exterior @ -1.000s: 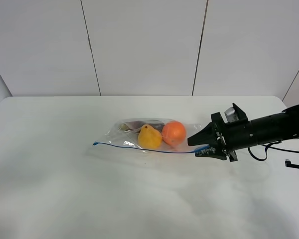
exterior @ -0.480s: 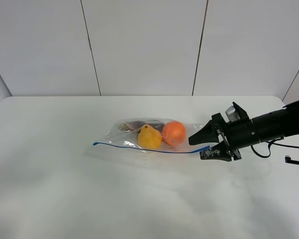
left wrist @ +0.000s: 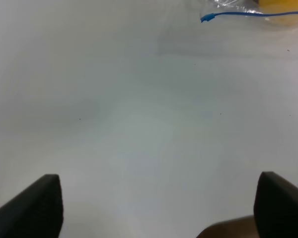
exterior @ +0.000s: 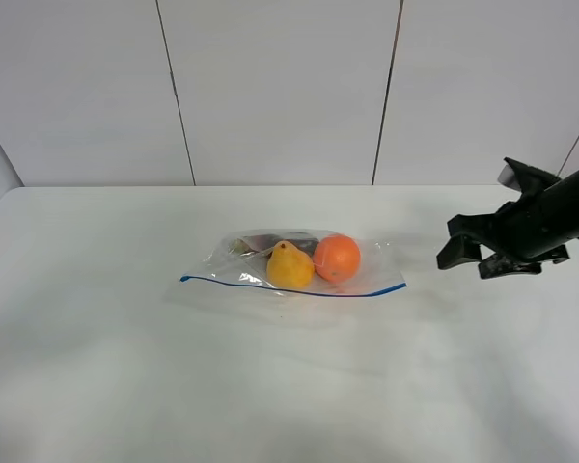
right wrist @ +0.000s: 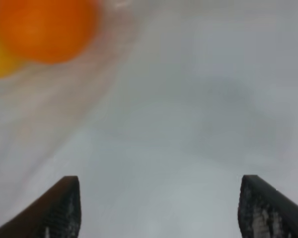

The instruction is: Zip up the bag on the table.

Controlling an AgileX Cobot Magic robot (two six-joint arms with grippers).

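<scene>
Withdrawn from the crinkly clear bag (exterior: 294, 265), our right claw (exterior: 470, 258) hangs spread over the matte white counter (exterior: 125, 367); our left claw (left wrist: 156, 206) is spread too.

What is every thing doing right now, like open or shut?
bag: lying flat on the table, blue zipper strip runs its whole edge; open or zipped, cannot tell.
right gripper: open, empty, away from the bag.
left gripper: open, empty, over bare table.
</scene>
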